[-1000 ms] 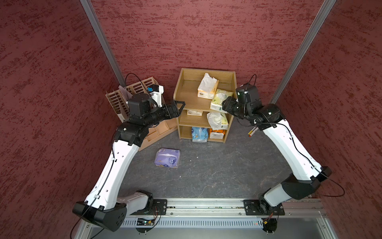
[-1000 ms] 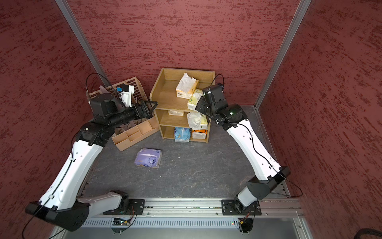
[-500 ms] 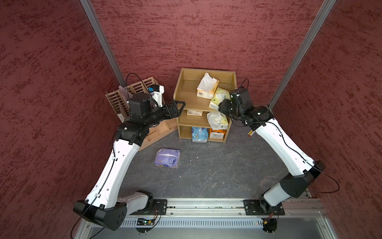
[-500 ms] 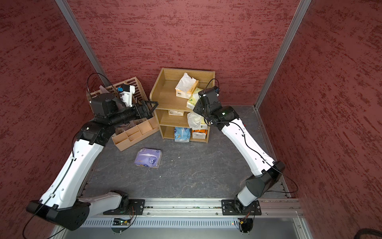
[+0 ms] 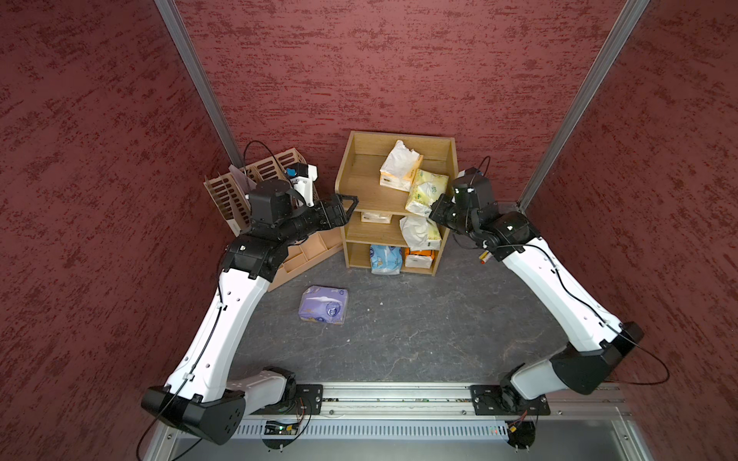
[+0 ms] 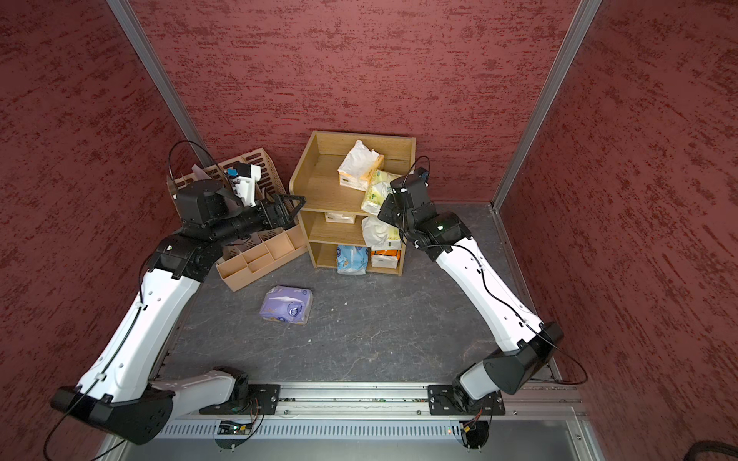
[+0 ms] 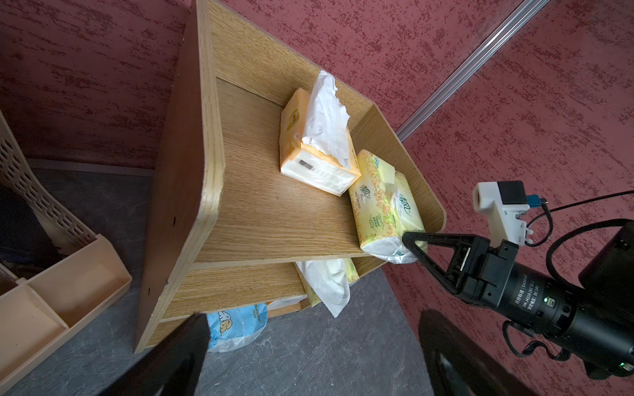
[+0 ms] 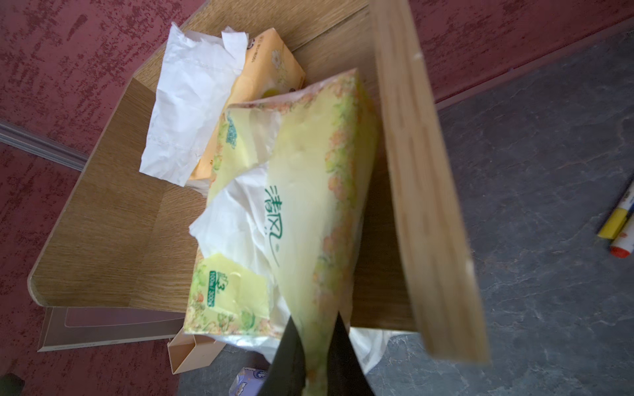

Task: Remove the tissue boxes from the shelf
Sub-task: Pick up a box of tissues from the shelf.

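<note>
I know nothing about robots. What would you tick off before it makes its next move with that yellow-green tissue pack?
1. Grip: right end effector shut on the yellow-green pack: ok.
2. Hold secure: cannot tell; it pinches only the near end of the soft wrapper.
3. Clear of the orange-yellow pack: not ok; the two appear to touch.
4. Clear of the shelf side panel: cannot tell; the pack lies close alongside it.
5. Other arm: left end effector open, empty, at the shelf's opposite side: ok.
6. Landing spot: cannot tell; the pack is still at the top shelf.
</note>
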Available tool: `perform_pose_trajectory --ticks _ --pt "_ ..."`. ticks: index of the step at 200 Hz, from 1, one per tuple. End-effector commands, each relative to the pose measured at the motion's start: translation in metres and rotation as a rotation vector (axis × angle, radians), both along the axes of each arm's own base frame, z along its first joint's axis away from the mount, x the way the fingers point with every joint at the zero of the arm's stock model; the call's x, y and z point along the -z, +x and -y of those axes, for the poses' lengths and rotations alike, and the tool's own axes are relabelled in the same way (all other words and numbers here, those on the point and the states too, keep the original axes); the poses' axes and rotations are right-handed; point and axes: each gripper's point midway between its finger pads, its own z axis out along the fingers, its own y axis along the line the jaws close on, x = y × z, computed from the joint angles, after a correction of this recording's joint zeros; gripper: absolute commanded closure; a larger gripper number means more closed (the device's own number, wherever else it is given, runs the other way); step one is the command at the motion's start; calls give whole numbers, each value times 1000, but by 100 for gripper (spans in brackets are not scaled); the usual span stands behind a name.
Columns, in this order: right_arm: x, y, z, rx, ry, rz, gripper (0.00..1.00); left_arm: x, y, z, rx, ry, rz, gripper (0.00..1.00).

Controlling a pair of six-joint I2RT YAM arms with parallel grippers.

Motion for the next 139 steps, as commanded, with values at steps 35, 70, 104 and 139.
perform_pose_trajectory --ticks 35,70,104,139 --pt "-33 -32 -24 -240 41 85 100 -15 -6 -6 -15 11 49 0" --pt "-39 -66 -53 -457 5 115 100 -12 -5 -24 -71 -28 10 0" --pt "-13 -109 -80 -635 -96 38 99 -10 -9 -42 -122 -39 4 0" --pt "54 -154 -92 -775 -222 -125 96 -8 -15 -62 -190 -17 7 0"
